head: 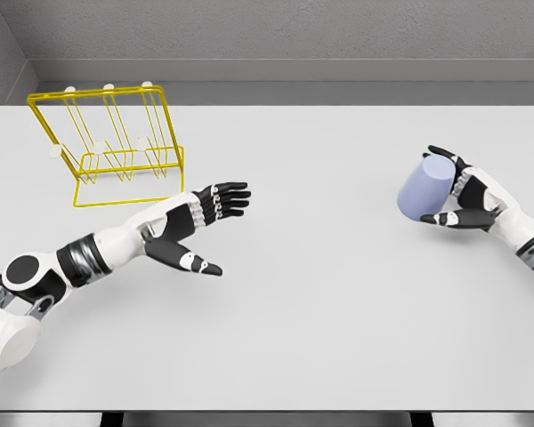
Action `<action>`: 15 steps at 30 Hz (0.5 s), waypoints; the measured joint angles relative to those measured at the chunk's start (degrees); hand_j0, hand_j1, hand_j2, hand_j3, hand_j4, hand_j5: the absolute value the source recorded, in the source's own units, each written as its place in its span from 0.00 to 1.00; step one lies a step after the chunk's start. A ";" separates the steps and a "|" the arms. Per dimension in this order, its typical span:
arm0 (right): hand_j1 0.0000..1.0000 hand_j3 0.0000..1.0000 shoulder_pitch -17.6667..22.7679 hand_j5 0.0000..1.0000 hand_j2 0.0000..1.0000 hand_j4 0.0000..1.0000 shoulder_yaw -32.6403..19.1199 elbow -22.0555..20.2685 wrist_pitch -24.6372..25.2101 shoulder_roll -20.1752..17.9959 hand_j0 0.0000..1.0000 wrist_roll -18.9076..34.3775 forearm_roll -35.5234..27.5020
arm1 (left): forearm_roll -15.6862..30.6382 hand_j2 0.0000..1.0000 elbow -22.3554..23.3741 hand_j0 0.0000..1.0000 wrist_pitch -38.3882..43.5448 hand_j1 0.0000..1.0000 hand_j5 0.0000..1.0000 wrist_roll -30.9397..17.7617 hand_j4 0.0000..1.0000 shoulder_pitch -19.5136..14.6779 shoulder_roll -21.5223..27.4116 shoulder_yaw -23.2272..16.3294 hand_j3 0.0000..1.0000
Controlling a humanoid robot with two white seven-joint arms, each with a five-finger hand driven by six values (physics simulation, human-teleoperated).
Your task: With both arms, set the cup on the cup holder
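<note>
The table (pixel 338 294) is a flat, pale grey rectangular surface filling most of the head view; its far edge meets a grey wall, and its near edge runs along the bottom of the frame; a darker strip shows below that near edge. The yellow wire cup holder (pixel 116 147) stands directly on the table at the far left corner; its base frame rests flat on the surface; its upright frame leans slightly, with white-tipped pegs on the wires; faint soft shadows lie on the surface beneath the holder.
</note>
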 measured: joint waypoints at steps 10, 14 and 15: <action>0.73 0.73 -0.88 0.73 0.73 0.73 0.83 0.52 0.32 0.41 0.73 -0.08 -0.44 | 0.00 1.00 0.02 1.00 0.08 1.00 1.00 0.00 1.00 0.00 0.06 0.00 1.00; 0.71 0.71 -0.88 0.71 0.71 0.71 0.72 0.86 0.21 0.43 0.71 -0.07 -0.66 | 0.01 1.00 0.03 1.00 0.08 1.00 1.00 0.00 1.00 0.00 0.10 -0.01 1.00; 0.70 0.70 -0.88 0.70 0.70 0.70 0.71 0.88 0.19 0.43 0.70 -0.07 -0.65 | 0.03 1.00 0.03 1.00 0.08 1.00 1.00 0.00 1.00 0.00 0.12 -0.01 1.00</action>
